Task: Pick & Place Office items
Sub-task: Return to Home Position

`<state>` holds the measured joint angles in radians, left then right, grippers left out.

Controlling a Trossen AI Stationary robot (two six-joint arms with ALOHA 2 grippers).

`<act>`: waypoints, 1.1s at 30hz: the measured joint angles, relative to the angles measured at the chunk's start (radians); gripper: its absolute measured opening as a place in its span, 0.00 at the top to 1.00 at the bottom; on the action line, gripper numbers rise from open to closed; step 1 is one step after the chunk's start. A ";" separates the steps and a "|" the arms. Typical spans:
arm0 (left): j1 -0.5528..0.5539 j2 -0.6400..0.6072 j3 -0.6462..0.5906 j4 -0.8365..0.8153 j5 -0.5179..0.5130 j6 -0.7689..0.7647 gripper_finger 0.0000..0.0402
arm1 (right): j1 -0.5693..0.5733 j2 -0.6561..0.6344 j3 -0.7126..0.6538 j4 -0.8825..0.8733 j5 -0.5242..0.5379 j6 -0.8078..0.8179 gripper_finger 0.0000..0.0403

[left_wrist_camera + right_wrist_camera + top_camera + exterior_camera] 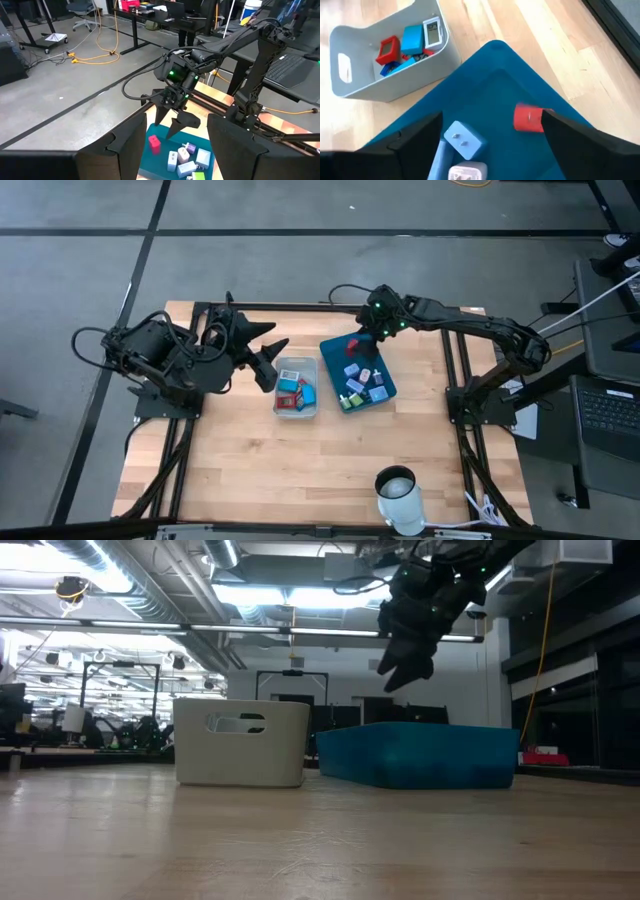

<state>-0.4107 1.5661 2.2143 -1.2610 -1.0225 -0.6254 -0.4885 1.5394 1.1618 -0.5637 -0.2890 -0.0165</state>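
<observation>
Right wrist view: right gripper (492, 116) hangs over one end of the teal tray (485, 75), jaws spread wide, nothing held. Red adapter (530, 119) lies on the tray floor betw. the two fingers, close by one, well apart from the other. A light blue adapter (464, 139) lies nearer that other finger. Low view: gripper sits clear above the tray rim, so no contact w/ the red piece. More office items (362, 385) lie in the tray & in the grey bin (350, 87) just beside it. Left gripper (275, 363) hovers by the bin's left side, jaws half open, empty.
</observation>
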 joint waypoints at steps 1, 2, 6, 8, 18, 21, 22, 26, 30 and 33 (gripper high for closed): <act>0.000 0.000 0.000 0.000 0.000 0.000 0.48 | 0.000 0.000 0.000 0.002 -0.002 0.009 0.17; 0.000 0.000 0.000 0.000 0.000 0.000 0.48 | 0.000 0.000 0.000 0.005 -0.012 0.018 0.19; -0.002 0.000 0.000 0.000 -0.032 -0.007 0.48 | 0.001 0.000 0.000 0.024 -0.041 0.065 0.24; -0.010 0.000 0.000 0.001 -0.058 -0.028 0.48 | 0.006 -0.007 0.000 0.034 -0.040 0.093 0.25; -0.079 0.001 0.000 0.008 -0.268 -0.052 0.48 | 0.018 -0.100 0.000 0.131 -0.045 0.315 0.28; -0.087 0.001 0.001 0.008 -0.292 -0.025 0.48 | 0.026 -0.125 0.000 0.128 -0.067 0.319 0.28; -0.086 0.001 0.001 0.008 -0.286 -0.017 0.48 | 0.029 -0.129 0.000 0.132 -0.067 0.307 0.28; -0.070 0.005 0.001 0.014 -0.216 -0.067 0.48 | 0.035 -0.130 0.000 0.115 -0.046 0.273 0.28; -0.051 0.019 0.001 0.041 -0.173 -0.147 0.48 | 0.034 -0.130 0.000 0.146 -0.043 0.321 0.28; -0.051 0.020 0.001 0.042 -0.125 -0.160 0.48 | 0.031 -0.131 0.000 0.160 -0.107 0.348 0.28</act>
<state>-0.4614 1.5860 2.2154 -1.2194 -1.1473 -0.7853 -0.4572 1.4083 1.1614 -0.4037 -0.3963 0.3312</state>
